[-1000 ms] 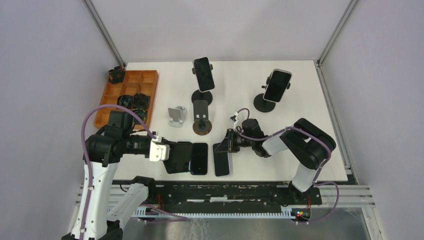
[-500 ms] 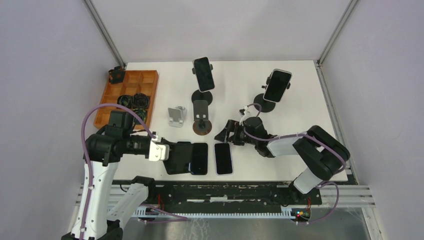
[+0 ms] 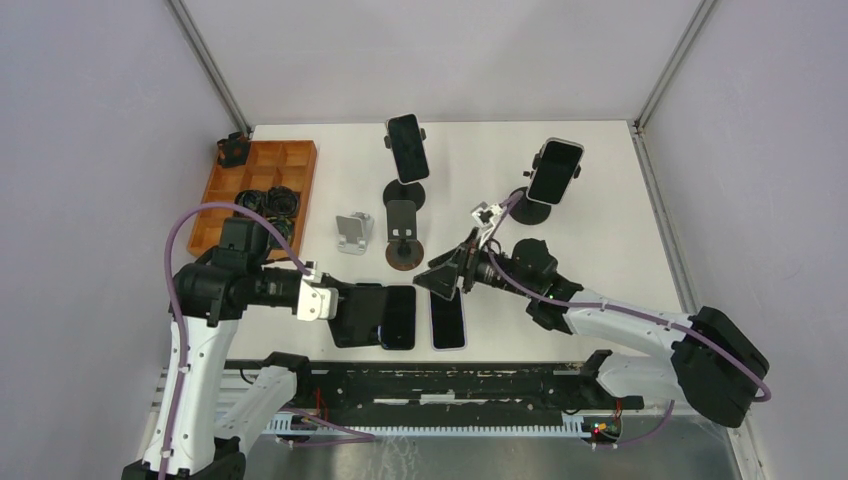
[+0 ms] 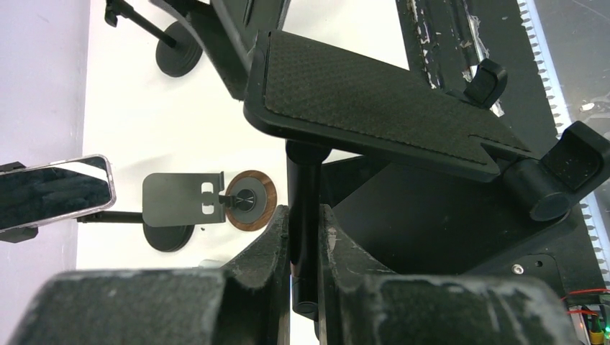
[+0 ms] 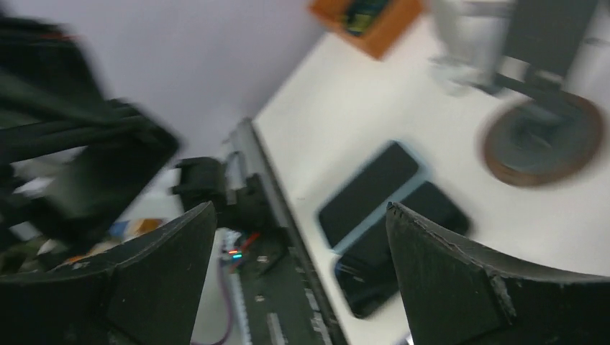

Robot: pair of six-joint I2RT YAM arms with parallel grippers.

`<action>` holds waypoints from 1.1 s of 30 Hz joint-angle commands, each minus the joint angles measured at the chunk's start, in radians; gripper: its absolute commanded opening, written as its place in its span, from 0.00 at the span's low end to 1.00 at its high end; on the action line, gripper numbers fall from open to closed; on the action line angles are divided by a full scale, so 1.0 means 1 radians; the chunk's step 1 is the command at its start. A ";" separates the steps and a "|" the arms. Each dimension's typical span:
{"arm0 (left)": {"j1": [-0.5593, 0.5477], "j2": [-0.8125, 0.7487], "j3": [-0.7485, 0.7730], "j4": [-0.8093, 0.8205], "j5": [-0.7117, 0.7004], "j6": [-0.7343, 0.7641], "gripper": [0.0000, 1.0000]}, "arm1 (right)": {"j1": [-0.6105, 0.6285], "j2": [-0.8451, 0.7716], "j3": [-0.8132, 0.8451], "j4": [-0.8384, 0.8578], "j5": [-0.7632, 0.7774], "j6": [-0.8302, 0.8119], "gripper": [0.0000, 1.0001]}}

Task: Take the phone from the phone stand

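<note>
Where the phone lies: flat and screen-up on the bench [image 3: 610, 215] near its front edge, the phone [image 3: 448, 319] shows a pale rim and sits out of any cradle.
Second phone: a darker one [image 3: 398, 317] lies flat just beside it on the left, the two roughly parallel.
Phone stand: the black stand [image 4: 374, 100] is tipped on its side over the front edge, its textured cradle plate bare and its two end clips holding nothing.
Left claw: the left claw [image 4: 304, 244] is pinched tight on the stand's thin stem, a finger pressed to each side of it.
Right claw: the right claw [image 3: 443, 278] hangs above the far end of the pale-rimmed phone, spread wide and gripping nothing; its wrist view is blurred, with both flat phones showing between the fingers [image 5: 446, 280].
Other stands: two upright ones farther back each carry a phone, one centre-back [image 3: 408, 148] and one right-back [image 3: 555, 170]; a wood-based stand [image 3: 403, 238] stands bare.
Tray: an orange wooden tray [image 3: 298, 175] sits at the bench's left side.
</note>
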 commanded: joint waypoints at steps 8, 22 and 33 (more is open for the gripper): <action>0.000 0.004 0.016 0.008 0.072 0.055 0.03 | 0.219 0.142 0.237 0.495 -0.264 0.135 0.76; 0.000 0.002 0.024 0.009 0.064 0.037 0.25 | 0.293 0.249 0.327 0.567 -0.299 0.171 0.02; 0.000 -0.008 0.012 0.012 -0.002 0.025 0.94 | 0.017 0.064 0.177 0.307 -0.411 -0.028 0.00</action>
